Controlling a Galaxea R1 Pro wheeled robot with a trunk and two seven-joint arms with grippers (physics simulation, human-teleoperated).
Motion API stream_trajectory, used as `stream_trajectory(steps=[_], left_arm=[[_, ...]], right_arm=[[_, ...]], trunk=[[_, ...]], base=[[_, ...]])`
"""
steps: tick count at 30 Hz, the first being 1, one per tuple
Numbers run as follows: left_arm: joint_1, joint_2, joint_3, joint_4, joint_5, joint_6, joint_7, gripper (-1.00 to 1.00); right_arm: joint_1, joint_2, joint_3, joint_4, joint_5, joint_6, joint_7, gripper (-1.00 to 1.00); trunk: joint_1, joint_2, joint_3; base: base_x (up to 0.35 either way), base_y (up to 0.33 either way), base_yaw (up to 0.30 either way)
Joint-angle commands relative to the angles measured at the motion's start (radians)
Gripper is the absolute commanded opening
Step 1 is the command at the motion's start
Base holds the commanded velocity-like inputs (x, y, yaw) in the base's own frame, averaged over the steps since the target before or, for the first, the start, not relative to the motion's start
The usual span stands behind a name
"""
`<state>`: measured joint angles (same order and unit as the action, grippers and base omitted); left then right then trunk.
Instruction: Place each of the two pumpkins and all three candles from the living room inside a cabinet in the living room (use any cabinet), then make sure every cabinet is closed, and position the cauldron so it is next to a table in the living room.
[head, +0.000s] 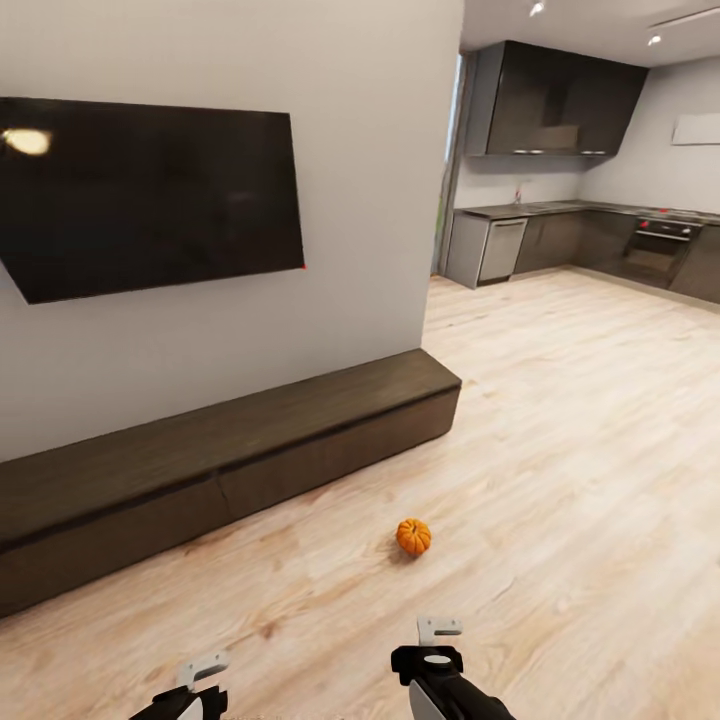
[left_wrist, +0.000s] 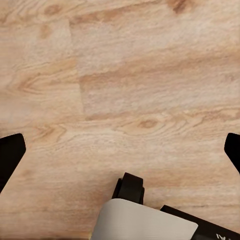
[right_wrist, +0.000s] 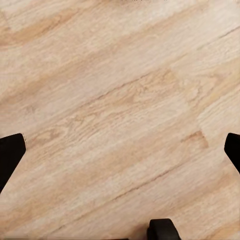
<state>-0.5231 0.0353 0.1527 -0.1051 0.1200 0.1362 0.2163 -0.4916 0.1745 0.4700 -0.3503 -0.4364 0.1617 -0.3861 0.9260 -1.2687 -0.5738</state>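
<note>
One small orange ribbed pumpkin (head: 413, 536) sits on the pale wood-plank floor (head: 560, 420), out in the open and a little way in front of the long, low dark-brown wooden cabinet (head: 230, 450) that runs along the foot of the white wall under the black wall-mounted television (head: 150, 195). The cabinet's fronts look shut from here. Beyond the wall's corner I can see the grey kitchen cupboards (head: 560, 100), which are not my concern.

My right hand (head: 438, 632) hangs low at the bottom of the head view, and the pumpkin lies almost straight ahead of it, very slightly toward my left. My left hand (head: 204, 668) is further off to the side, so the right arm is clearly the nearer one for this pick, I judge. The pumpkin is roundish, with no real long axis to line up on; its stem I cannot make out at this size.

Both hands are empty. In each wrist view the two dark fingertips (left_wrist: 10, 155) (right_wrist: 10, 155) stand at opposite edges with bare planks between them, so both are spread wide and holding nothing.

The pumpkin is near but not yet under my right hand; I would expect to need to roll forward and reach down to it.
</note>
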Motion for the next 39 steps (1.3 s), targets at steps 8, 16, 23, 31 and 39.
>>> stream_trajectory(steps=[8, 16, 23, 31, 39], left_arm=[[0.0, 0.0, -0.002, -0.002, 0.01, 0.004, 0.003, 1.0], [0.0, 0.0, -0.002, -0.002, 0.01, 0.003, 0.003, 1.0], [0.0, 0.0, -0.002, -0.002, 0.01, 0.005, 0.003, 1.0], [0.0, 0.0, -0.001, -0.002, 0.01, 0.005, 0.003, 1.0], [0.0, 0.0, -0.002, -0.002, 0.01, 0.003, 0.003, 1.0]], right_arm=[[-0.001, 0.0, 0.007, -0.001, -0.001, 0.004, -0.007, 1.0], [-0.001, 0.0, 0.008, -0.001, 0.0, 0.002, -0.007, 1.0], [-0.001, 0.0, 0.009, -0.001, 0.001, 0.0, -0.007, 1.0], [-0.001, 0.0, 0.007, -0.001, 0.001, 0.001, -0.033, 1.0], [-0.001, 0.0, -0.028, -0.001, 0.001, 0.0, -0.093, 1.0]], trunk=[[0.0, -0.001, -0.005], [0.0, -0.001, -0.01], [0.0, -0.001, -0.013], [0.0, -0.001, -0.018], [0.0, -0.001, -0.023]], base=[[0.008, 0.0, 0.265], [0.183, -0.077, 0.265], [0.165, -0.004, 0.265], [0.005, 0.0, 0.265], [0.005, 0.0, 0.254]])
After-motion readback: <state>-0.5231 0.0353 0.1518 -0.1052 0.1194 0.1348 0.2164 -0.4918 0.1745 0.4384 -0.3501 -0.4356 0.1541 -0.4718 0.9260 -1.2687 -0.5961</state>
